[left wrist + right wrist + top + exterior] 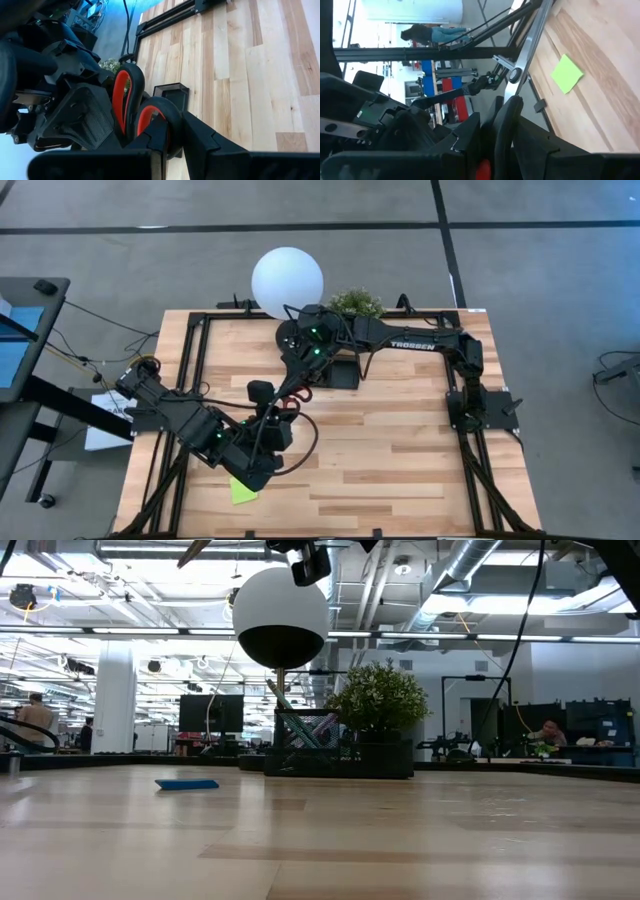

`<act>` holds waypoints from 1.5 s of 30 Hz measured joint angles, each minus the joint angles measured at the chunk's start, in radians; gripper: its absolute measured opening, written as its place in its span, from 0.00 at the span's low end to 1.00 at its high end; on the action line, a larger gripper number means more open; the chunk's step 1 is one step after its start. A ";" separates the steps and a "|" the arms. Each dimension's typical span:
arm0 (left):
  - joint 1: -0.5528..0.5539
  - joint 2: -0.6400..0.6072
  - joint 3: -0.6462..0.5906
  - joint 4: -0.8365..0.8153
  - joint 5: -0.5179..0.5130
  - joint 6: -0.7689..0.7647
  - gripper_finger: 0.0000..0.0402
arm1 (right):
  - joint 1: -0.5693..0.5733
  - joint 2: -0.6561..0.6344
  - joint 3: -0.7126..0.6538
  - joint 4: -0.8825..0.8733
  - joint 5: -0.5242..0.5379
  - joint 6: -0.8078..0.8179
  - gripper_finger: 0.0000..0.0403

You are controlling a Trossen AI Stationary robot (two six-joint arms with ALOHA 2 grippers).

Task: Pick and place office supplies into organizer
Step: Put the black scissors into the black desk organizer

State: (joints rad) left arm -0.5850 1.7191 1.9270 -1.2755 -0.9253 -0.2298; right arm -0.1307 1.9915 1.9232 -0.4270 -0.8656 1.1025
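The red-handled scissors (287,402) hang in the air between both grippers, near the table's middle. My left gripper (275,408) comes from the left and near side and is shut on them. My right gripper (297,385) reaches down from the far side and is part open at them. In the left wrist view the two red-lined handle loops (122,95) stand between my own fingers and the right gripper's body (75,115). The blades show in the right wrist view. The black organizer (340,370) stands in front of the plant, with pens in it (320,735). A lime-green sticky pad (243,490) and a blue eraser (187,783) lie flat on the table. My left gripper pinches one handle loop (159,116) of the scissors between its two fingers (197,142), and the loop stands edge-on in the gap. The scissors are lifted clear of the table. My right gripper (495,145) has a thin dark rim of the handle (502,125) between its fingers, with a bit of red (482,171) far back. It comes from above and the far side. The exact spot is hidden by the gripper.
A lamp with a white globe (287,280) and a potted plant (357,303) stand at the far edge beside the organizer. A black frame runs along the table's edges (195,360). Bare wood lies to the right (400,450). People show in the room beyond (38,715).
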 joint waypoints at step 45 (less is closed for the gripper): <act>0.013 -0.001 0.074 -0.003 0.055 -0.015 0.06 | -0.050 0.013 0.001 -0.043 0.000 0.226 0.54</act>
State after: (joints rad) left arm -0.5718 1.7184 2.0006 -1.2787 -0.8704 -0.2451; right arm -0.1806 2.0047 1.9240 -0.4702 -0.8656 1.3285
